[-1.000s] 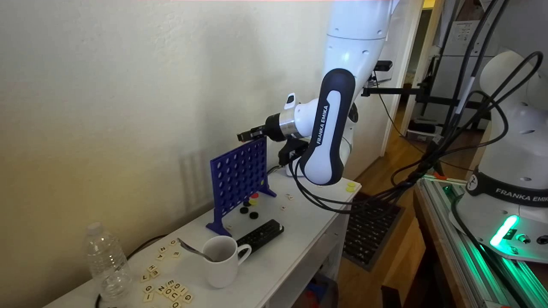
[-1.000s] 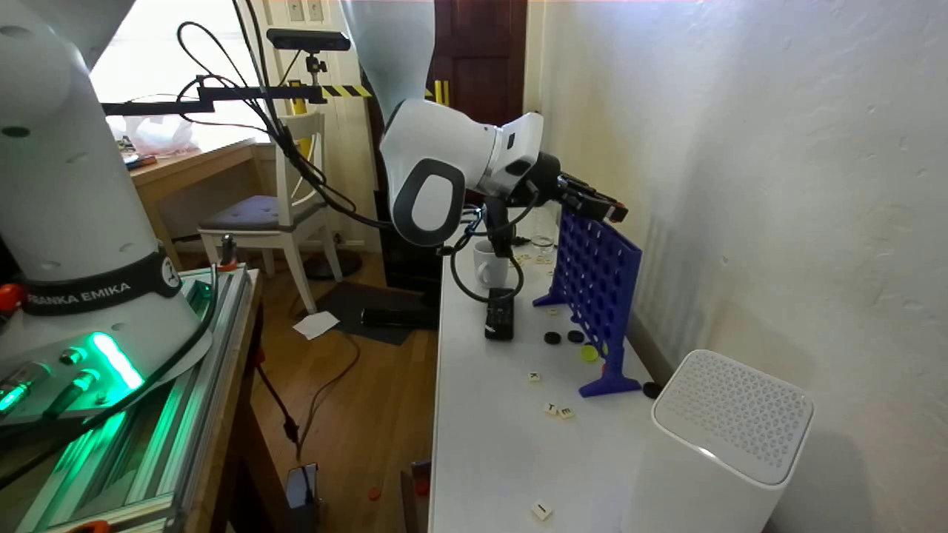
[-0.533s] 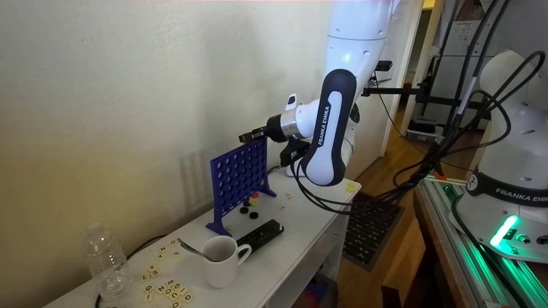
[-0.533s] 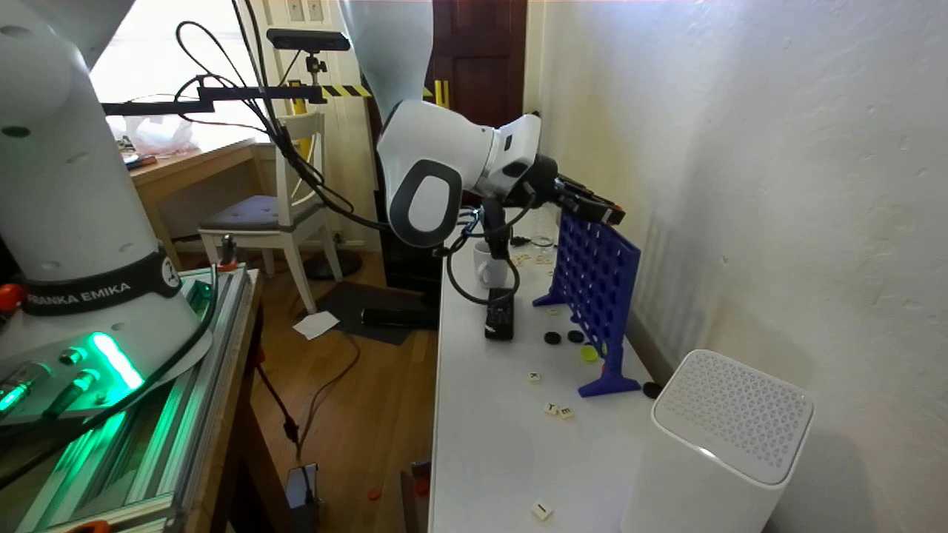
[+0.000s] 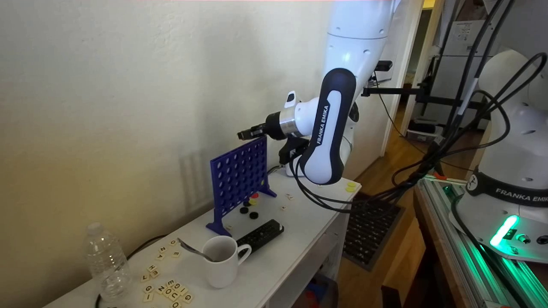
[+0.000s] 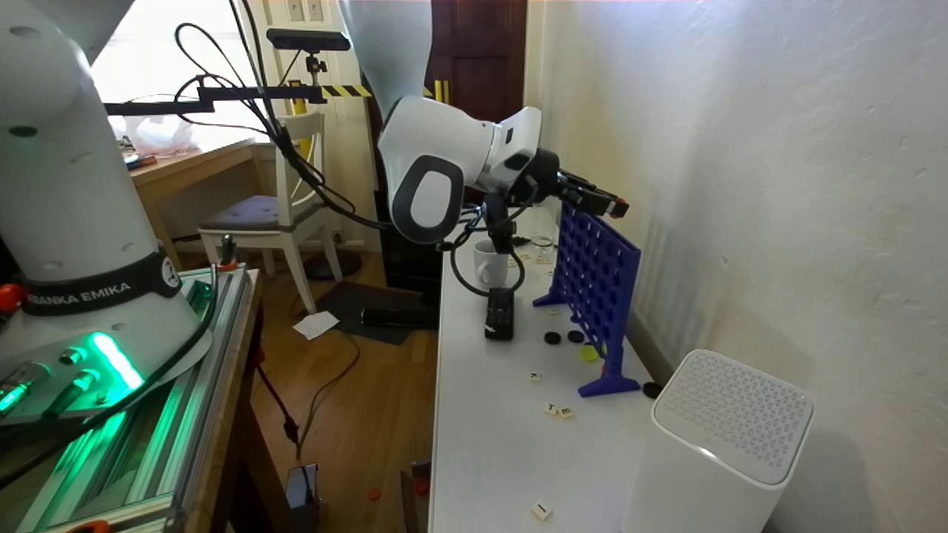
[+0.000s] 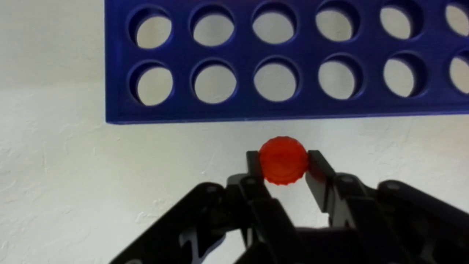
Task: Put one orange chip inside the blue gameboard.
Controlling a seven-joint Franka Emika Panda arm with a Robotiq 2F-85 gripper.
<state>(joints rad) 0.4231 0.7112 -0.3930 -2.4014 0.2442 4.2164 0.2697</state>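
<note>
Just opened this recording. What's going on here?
A robot gripper is shut on an orange chip, pinched by opposite edges. The gripper is at the top edge of the upright blue gameboard, and the chip is outside the grid, not yet dropped in. These views don't settle whether it lines up with a column. Below, on the white table, are black chips, a black remote and a white mug.

This looks like a room in a home: wooden floorboards (image 6: 392,414), a dark panelled door (image 6: 481,66), a white chair (image 6: 284,200) with a lilac seat cushion (image 6: 248,212), a wooden desk (image 6: 196,158) beneath a bright window (image 6: 148,59). On a white table (image 6: 489,429) by the wall (image 5: 107,107) sit a mug (image 5: 220,265), a remote control (image 5: 260,236), letter tiles (image 5: 171,282) and a blue Connect-Four-style gameboard (image 7: 307,51). The Franka arm (image 5: 332,128) and the aluminium rails (image 5: 441,214) under it lend a lab touch
</note>
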